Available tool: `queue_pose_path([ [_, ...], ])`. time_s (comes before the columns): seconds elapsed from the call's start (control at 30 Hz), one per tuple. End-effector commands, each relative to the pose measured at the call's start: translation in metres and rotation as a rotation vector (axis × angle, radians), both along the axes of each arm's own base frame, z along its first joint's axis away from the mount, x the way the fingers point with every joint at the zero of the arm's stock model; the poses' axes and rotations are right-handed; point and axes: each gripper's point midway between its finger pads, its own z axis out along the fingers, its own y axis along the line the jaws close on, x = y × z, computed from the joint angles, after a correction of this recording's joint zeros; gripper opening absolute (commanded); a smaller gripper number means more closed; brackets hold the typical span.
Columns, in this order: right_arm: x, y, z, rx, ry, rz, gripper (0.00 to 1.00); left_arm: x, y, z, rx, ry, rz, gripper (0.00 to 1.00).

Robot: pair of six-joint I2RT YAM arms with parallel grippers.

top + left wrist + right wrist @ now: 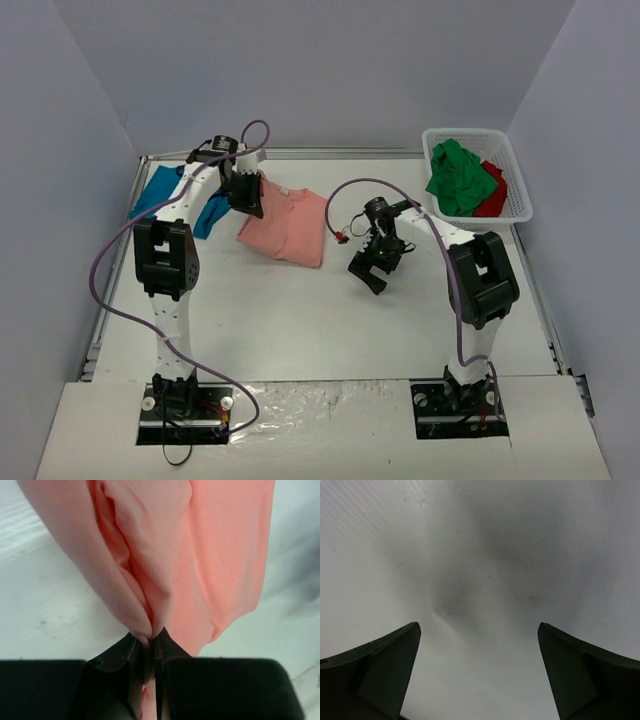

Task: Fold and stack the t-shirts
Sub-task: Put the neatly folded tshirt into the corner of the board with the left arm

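Note:
A salmon-pink t-shirt [290,228] lies on the table left of centre, and my left gripper [249,207] is shut on its left edge. In the left wrist view the pink cloth [165,555] bunches into folds that run down between the closed black fingers [172,652]. A teal-blue t-shirt [158,190] lies at the far left, partly behind the left arm. A green t-shirt [458,178] and a red one [495,192] are piled in the basket. My right gripper [372,270] hangs open over bare table to the right of the pink shirt, holding nothing.
A white mesh basket [520,195] stands at the back right corner. Purple cables loop from both arms. Grey walls close in the table on three sides. The right wrist view shows only white table surface [480,580] between the spread fingers.

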Motion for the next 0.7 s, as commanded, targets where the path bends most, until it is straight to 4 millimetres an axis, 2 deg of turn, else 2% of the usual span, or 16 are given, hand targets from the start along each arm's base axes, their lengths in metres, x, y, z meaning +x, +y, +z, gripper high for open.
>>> queue_pose_path([
  [0.0, -0.014, 0.002, -0.011, 0.039, 0.093, -0.036, 1.00, -0.001, 0.049, 0.031, 0.246, -0.087, -0.016, 0.02],
  [0.03, -0.017, 0.004, -0.013, 0.056, 0.111, -0.035, 1.00, 0.002, 0.055, 0.031, 0.280, -0.090, -0.022, 0.02],
  [0.07, -0.019, 0.004, -0.015, 0.059, 0.121, -0.031, 1.00, 0.003, 0.062, 0.042, 0.295, -0.101, -0.016, 0.02],
  [0.17, -0.020, 0.003, -0.015, 0.067, 0.126, -0.033, 1.00, 0.006, 0.083, 0.052, 0.385, -0.117, -0.018, 0.02],
  [0.2, -0.020, 0.003, -0.014, 0.073, 0.124, -0.032, 1.00, 0.013, 0.089, 0.064, 0.407, -0.152, -0.012, 0.02],
  [0.3, -0.020, 0.003, -0.012, 0.096, 0.129, -0.038, 1.00, 0.014, 0.112, 0.071, 0.533, -0.153, -0.025, 0.03],
  [0.33, -0.019, 0.001, -0.012, 0.095, 0.127, -0.042, 1.00, 0.018, 0.123, 0.082, 0.589, -0.180, -0.020, 0.02],
  [0.67, -0.022, -0.007, -0.024, 0.077, 0.157, -0.053, 1.00, 0.024, 0.162, 0.102, 0.777, -0.235, -0.035, 0.02],
])
